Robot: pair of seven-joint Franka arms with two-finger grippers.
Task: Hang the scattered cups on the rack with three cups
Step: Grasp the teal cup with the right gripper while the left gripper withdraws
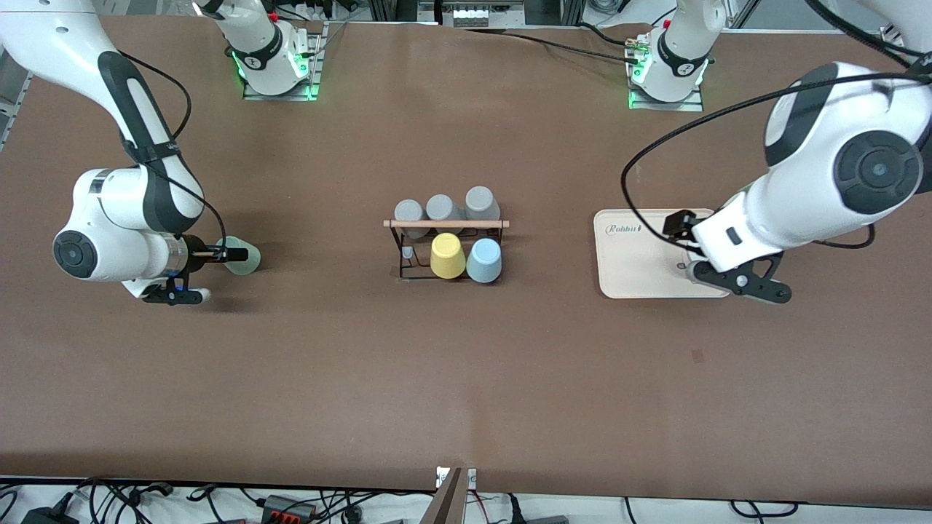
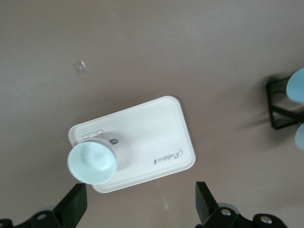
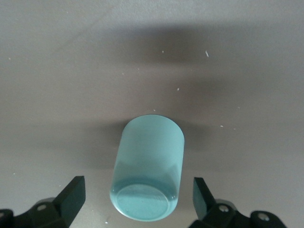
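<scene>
Right gripper [image 3: 135,202] spread wide over the mint cup [image 3: 148,166] lying on the table: it needs to drop and pinch. Left gripper [image 2: 140,204], equally spread, hovers above the tray [image 2: 156,137] and its cup [image 2: 92,162].

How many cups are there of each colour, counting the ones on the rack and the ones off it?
grey cups: 3
yellow cup: 1
light blue cup: 1
mint green cup: 1
pale whitish cup, on the beige tray: 1
Total: 7
</scene>
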